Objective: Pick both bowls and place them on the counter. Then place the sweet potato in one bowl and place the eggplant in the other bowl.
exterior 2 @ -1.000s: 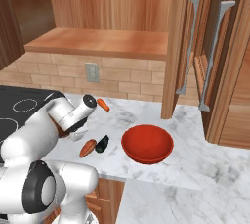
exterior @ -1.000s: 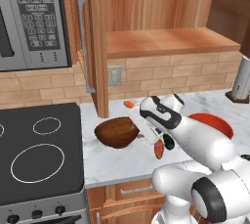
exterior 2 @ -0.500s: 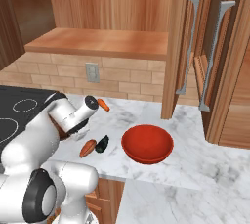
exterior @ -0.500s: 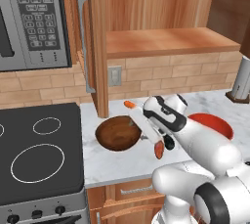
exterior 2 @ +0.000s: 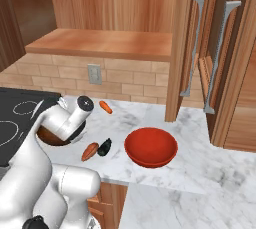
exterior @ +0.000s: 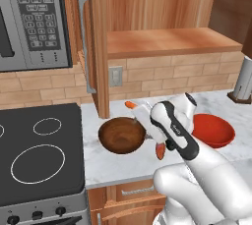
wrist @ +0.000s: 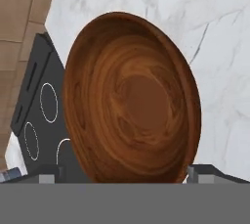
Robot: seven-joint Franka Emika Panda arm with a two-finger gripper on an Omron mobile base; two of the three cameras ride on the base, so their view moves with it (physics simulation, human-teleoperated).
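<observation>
Brown bowl [exterior: 121, 135] on marbled counter [exterior: 113, 165], unlabelled; microwave keypad [exterior: 35, 14] print illegible.

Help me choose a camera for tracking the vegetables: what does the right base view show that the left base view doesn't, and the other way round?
Right base view alone: the eggplant lying on the counter beside the sweet potato, both fully visible, and two cabinet door handles at right.
Left base view alone: the microwave, most of the wooden bowl with its open inside, and a grey upright object at far right.
Both: the red bowl, the carrot, the stovetop, the wall outlet and the robot's arm.
</observation>
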